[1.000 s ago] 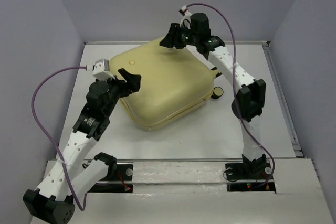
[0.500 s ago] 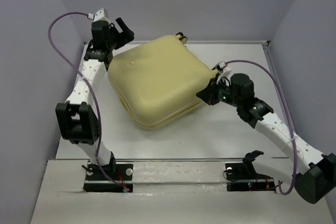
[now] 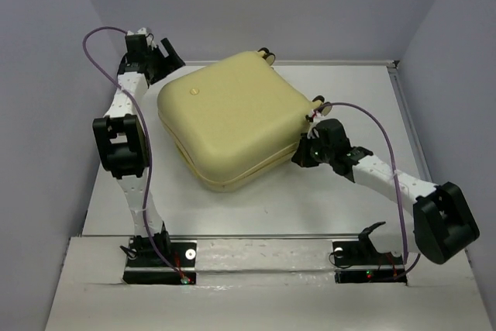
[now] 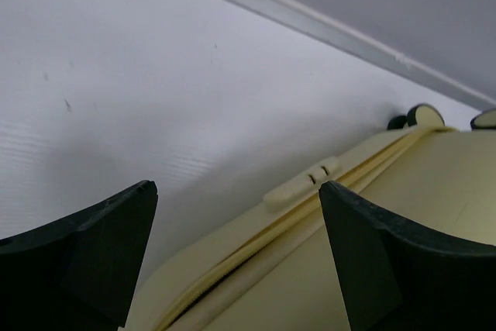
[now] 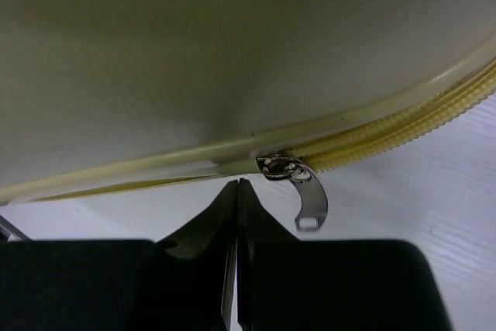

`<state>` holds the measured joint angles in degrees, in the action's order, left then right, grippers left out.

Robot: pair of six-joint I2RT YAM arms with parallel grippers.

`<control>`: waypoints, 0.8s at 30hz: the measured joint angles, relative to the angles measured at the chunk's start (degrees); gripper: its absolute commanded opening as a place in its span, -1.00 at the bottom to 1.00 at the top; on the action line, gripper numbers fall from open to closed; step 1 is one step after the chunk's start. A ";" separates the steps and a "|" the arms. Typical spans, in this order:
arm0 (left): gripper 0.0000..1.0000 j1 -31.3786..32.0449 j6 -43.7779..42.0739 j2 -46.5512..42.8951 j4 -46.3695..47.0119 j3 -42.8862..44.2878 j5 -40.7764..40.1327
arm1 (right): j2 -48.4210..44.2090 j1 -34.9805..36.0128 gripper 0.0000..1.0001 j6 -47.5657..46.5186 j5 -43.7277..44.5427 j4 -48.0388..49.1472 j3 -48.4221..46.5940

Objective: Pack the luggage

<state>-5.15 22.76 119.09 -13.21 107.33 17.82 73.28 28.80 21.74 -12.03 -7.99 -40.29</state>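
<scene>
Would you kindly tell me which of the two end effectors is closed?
The right end effector, shut tight beside the zipper pull on the luggage; the left end effector is wide open.

High rear overview, wrist cameras close, all sharing the luggage [image 3: 232, 122]

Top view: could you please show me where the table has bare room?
Widest: the near strip between suitcase and arm bases. Also the far-right corner, bordered by suitcase, right arm and rail. Crowded: the far-left corner around the open left claw, and the suitcase's right edge at the shut right claw.
</scene>
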 measured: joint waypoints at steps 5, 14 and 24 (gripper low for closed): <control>0.96 1.55 2.12 -0.94 6.93 -10.34 1.40 | 7.85 -2.25 -0.86 -1.49 1.60 1.86 -7.54; 0.97 -1.20 4.26 -19.02 15.50 -31.21 -2.49 | 22.56 -5.97 -0.72 -7.21 0.70 -0.87 -23.96; 0.98 -0.70 3.72 -34.21 8.22 -33.57 -4.90 | 24.48 -7.19 0.63 -9.79 -0.39 -3.21 -31.39</control>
<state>-5.85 26.48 84.88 -4.99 73.76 12.93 97.76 21.61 11.94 -12.43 -11.20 -71.68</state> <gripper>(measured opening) 0.990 0.720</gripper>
